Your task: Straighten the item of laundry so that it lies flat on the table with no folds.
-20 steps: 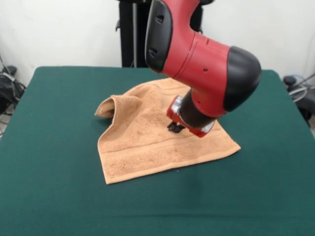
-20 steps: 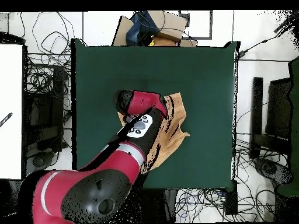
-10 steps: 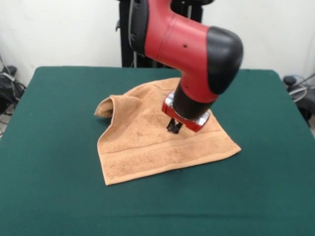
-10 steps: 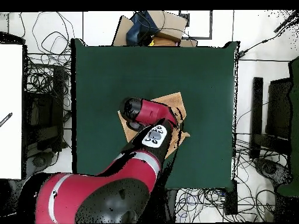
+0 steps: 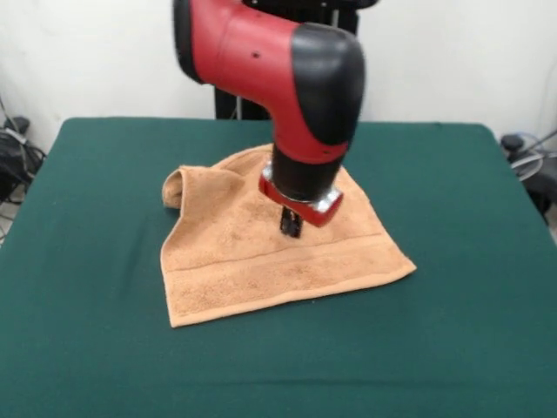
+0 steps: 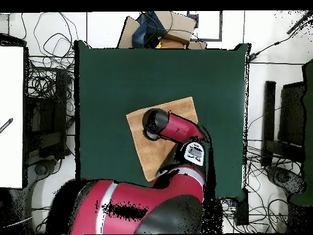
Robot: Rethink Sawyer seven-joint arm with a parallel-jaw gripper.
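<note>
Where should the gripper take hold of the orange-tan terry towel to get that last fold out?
Probably the curled-over corner of the orange-tan terry towel, at its left in the front view. It stands up in a loop off the dark green felt table, so the gripper could come down from above, pinch it, and draw outward.

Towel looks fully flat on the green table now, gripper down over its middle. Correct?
Not quite. The front view shows the towel is not fully flat: its far left corner is curled over into a raised fold. The rest holds: it lies on the green table, with the gripper down over its middle.
</note>
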